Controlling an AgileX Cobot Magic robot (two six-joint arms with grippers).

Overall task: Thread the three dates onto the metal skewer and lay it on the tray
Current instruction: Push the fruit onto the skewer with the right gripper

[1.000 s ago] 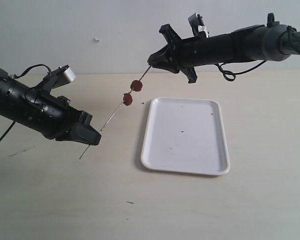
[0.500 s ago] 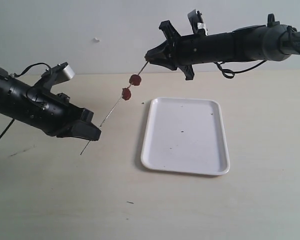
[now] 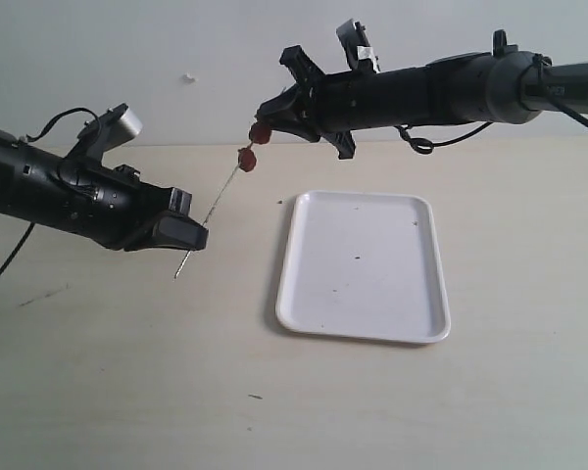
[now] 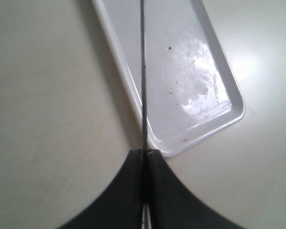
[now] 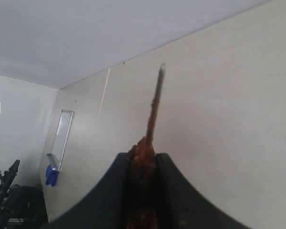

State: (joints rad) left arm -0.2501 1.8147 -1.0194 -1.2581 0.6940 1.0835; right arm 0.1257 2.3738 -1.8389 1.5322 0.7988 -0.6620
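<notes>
The metal skewer (image 3: 216,207) slants up from my left gripper (image 3: 192,238), which is shut on it near its lower end. Two dates (image 3: 245,157) (image 3: 261,132) sit on its upper part, the higher one right at my right gripper (image 3: 270,117). In the right wrist view the jaws are shut on a third date (image 5: 143,157), and the pulp-smeared skewer tip (image 5: 157,90) pokes out beyond it. In the left wrist view the skewer (image 4: 143,71) runs out of my left gripper (image 4: 145,155) above the white tray (image 4: 214,71). The tray (image 3: 372,333) lies flat on the table with nothing on it.
The tray lies right of centre on the beige table, below the right arm (image 3: 441,93). A white wall stands behind. A few small dark specks (image 3: 255,397) mark the table in front.
My left gripper has risen and moved right while my right gripper has moved left. The gap between them has shrunk, and the two threaded dates now sit close against the right gripper.
</notes>
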